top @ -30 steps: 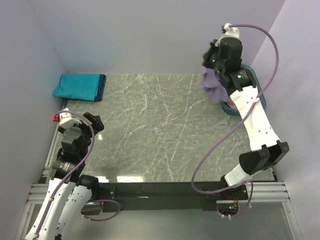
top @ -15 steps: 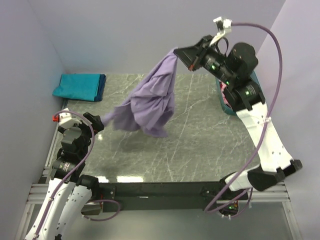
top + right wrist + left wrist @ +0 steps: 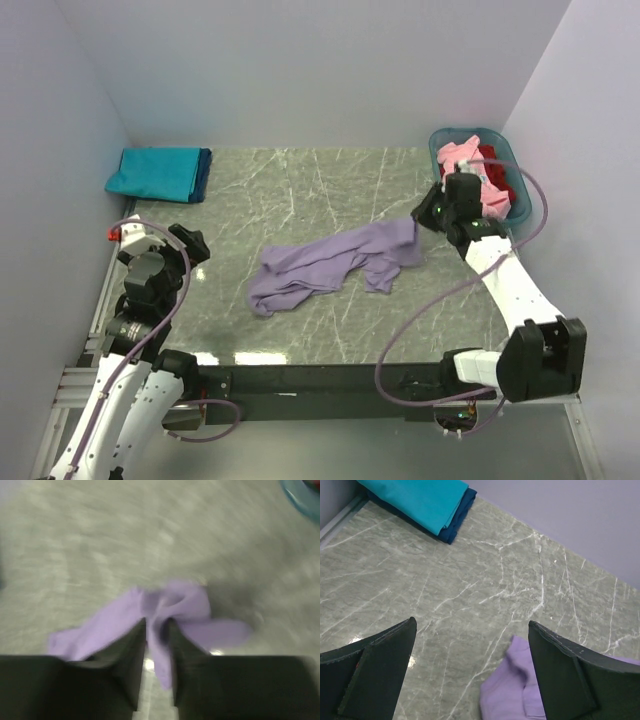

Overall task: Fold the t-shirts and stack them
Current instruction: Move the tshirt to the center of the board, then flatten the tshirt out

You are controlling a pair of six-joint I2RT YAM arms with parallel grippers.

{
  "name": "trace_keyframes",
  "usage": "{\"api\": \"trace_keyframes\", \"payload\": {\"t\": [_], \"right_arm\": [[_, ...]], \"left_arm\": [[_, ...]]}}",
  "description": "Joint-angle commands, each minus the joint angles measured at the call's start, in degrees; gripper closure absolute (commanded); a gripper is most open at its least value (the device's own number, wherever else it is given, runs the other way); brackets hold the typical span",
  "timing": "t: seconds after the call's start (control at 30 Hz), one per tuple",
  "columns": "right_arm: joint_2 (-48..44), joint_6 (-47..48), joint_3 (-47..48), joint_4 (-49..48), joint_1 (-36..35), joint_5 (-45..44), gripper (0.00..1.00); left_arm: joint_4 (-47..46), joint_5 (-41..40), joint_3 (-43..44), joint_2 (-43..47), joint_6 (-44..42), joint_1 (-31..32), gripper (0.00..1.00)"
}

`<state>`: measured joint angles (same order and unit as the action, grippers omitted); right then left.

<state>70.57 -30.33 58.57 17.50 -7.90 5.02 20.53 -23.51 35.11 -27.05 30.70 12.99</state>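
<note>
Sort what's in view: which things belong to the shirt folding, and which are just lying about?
Job: purple shirt, crumpled on the table; folded teal shirt on a blue shirt, far left corner; pink shirt and red shirt in the basket.
Just there: the basket; the table.

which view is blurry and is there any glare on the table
top view: sharp, with glare patches on the table at its near left; left wrist view: sharp; right wrist view: motion-blurred, the lavender shirt and everything around it smeared soft
</note>
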Motion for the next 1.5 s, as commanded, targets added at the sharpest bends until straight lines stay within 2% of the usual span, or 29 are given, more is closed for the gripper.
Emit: {"api": "trace_keyframes", "payload": {"t": [0.0, 0.03, 0.07, 0.17, 0.2, 0.3, 0.37, 0.43, 0.53, 0.73, 0.77, 1.0, 1.47], "right_arm": [[-0.2, -1.8, -1.1, 4.5, 0.8, -9.3, 0.64], [0.0, -0.9, -0.5, 5.1, 0.3, -9.6, 0.57], [0.3, 0.1, 0.1, 5.4, -2.2, -10.3, 0.47], [0.4, 5.4, 2.5, 6.1, -8.2, -14.6, 0.36], [0.6, 7.4, 2.9, 5.1, -12.9, -14.4, 0.36], [2.6, 15.2, 3.2, 1.4, -18.7, -5.7, 0.35], [5.2, 17.5, 3.0, -0.1, -21.0, 3.6, 0.35], [7.4, 21.5, 4.2, -0.3, -25.6, 7.6, 0.35], [12.3, 27.5, 6.5, 1.6, -33.1, 7.5, 0.35], [21.6, 33.0, 10.2, 1.0, -41.0, 3.7, 0.35], [24.1, 33.7, 10.9, 1.1, -42.9, 0.6, 0.35], [31.6, 38.8, 15.6, 1.0, -46.7, -6.5, 0.35], [34.7, 39.9, 15.5, 2.7, -47.6, -6.1, 0.44]], "left_arm": [[-2.7, 2.8, 0.0, -1.2, -0.6, 0.2, 0.01], [-3.0, 4.2, -0.2, -1.9, -0.5, 0.1, 0.01], [-3.0, 4.9, -0.2, -2.5, -0.2, 0.1, 0.01], [-1.4, 8.8, 0.8, -5.7, 1.6, 0.1, 0.01], [-0.9, 10.0, 1.1, -6.8, 2.7, 0.1, 0.01], [1.1, 15.1, 1.9, -12.0, 4.5, 0.1, 0.01], [2.9, 18.6, 2.6, -16.4, 4.8, 0.1, 0.00], [4.7, 20.4, 3.3, -20.6, 5.5, 0.1, 0.01], [7.0, 24.7, 4.0, -25.0, 5.7, 0.1, 0.02], [7.9, 33.2, 3.2, -32.6, 6.7, 0.2, 0.05], [7.8, 33.8, 2.8, -33.3, 6.7, 0.2, 0.05], [6.0, 37.6, 2.1, -37.0, 6.3, 0.4, 0.05], [2.4, 42.1, 2.1, -43.4, 6.7, 1.2, 0.10]]}}
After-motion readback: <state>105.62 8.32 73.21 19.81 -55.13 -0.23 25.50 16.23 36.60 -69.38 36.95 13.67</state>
